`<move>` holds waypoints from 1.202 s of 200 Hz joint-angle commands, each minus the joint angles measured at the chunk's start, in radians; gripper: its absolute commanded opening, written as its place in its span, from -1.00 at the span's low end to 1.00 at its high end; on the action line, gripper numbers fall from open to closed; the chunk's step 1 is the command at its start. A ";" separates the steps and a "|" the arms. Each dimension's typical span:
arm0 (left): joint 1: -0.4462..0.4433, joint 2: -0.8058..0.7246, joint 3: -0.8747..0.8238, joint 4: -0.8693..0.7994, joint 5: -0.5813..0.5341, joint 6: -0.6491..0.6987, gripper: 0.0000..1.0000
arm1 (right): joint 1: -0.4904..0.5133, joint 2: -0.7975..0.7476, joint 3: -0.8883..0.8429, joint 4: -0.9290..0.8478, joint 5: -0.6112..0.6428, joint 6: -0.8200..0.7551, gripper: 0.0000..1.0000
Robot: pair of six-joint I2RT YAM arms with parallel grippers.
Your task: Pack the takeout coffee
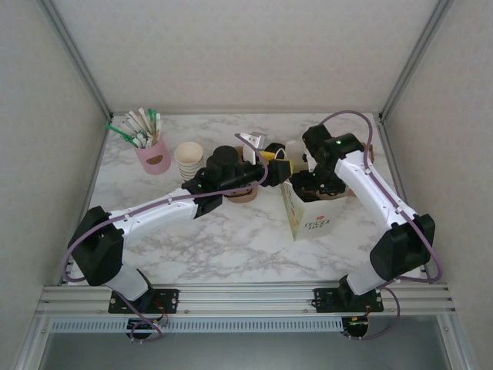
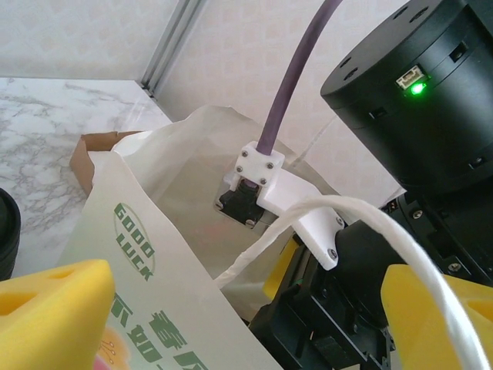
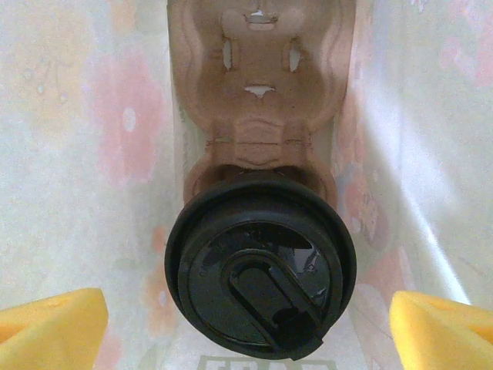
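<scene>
Bag [image 1: 311, 220] stands mid-right on the table [image 1: 231, 239], nearest the arm bases. Right gripper [image 3: 246, 320] is down inside its mouth, yellow pads [image 3: 46, 320] spread wide and gripping nothing. Coffee [image 3: 260, 270] is straight below it at the bag bottom, upright with its lid on, seated in a brown pulp carrier [image 3: 262, 85]. Bag walls are close on both sides.

Left gripper [image 2: 243, 316] is at the bag's left top edge, also spread. The white handle cord [image 2: 308, 216] arcs across the gap and over one pad; can't tell if it touches. Right wrist [image 2: 416, 92] and its purple cable [image 2: 296, 77] crowd in just behind the cord.

Back row, left to right: pink cup of sticks [image 1: 154, 156], cream cup stack [image 1: 189, 160], black lid stack [image 1: 225, 158].
</scene>
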 commanded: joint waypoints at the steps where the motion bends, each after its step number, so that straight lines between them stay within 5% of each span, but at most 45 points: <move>1: -0.010 -0.027 0.030 -0.001 -0.010 0.023 0.84 | -0.005 -0.040 0.036 -0.030 -0.020 0.012 0.89; 240: -0.008 -0.116 -0.031 0.020 -0.062 0.056 0.99 | -0.004 -0.218 0.036 0.059 -0.059 0.019 0.88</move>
